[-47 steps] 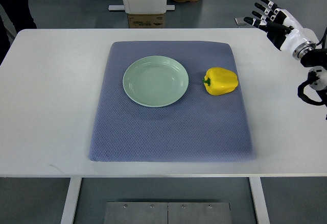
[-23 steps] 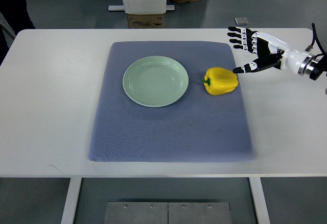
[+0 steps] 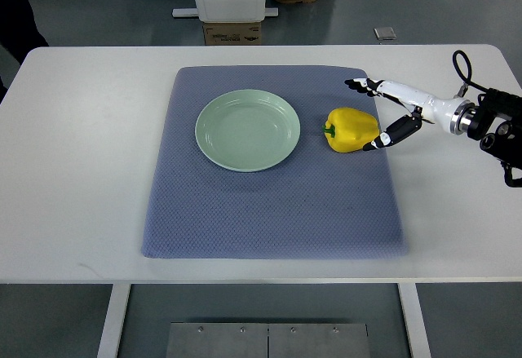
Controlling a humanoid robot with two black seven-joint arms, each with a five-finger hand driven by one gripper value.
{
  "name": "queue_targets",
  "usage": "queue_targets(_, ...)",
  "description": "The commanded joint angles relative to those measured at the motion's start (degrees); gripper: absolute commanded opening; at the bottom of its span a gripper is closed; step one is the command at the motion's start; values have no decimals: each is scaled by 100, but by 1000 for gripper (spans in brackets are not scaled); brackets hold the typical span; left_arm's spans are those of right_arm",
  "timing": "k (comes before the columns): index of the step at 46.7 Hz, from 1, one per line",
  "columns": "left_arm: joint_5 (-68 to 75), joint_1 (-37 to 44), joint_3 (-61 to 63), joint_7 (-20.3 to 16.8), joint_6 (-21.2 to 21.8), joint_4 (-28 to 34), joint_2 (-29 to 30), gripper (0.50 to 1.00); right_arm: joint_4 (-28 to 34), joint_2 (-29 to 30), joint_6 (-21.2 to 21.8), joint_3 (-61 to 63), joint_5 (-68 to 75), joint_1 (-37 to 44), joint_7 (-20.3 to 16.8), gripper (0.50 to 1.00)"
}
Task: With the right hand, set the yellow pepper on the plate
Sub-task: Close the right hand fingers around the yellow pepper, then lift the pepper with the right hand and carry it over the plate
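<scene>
The yellow pepper (image 3: 353,130) lies on its side, its green stem pointing left toward the plate (image 3: 247,130). The plate is round, pale green and empty, just beside the pepper, not touching.

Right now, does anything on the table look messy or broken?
No, nothing stands out. The yellow pepper lies whole on the mat, the plate sits flat beside it, and the right hand is open around the pepper.
</scene>
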Motion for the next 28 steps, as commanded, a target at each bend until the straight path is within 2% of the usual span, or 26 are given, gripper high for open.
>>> queue_targets(1,0,-1,0,0,0,-2,0,1000,-2,51,-1,-21,0,10,1,1000)
queue_targets(15,0,-10,0,0,0,-1,0,1000,7,244,26,-38,0,36,1,998)
queue_targets(21,0,-1,0,0,0,-2,0,1000,-2,297,-18,-188,-8,36,1,941)
queue_targets(28,0,-1,0,0,0,-1,0,1000,-19,315,-80,-267,-8,36,1,910)
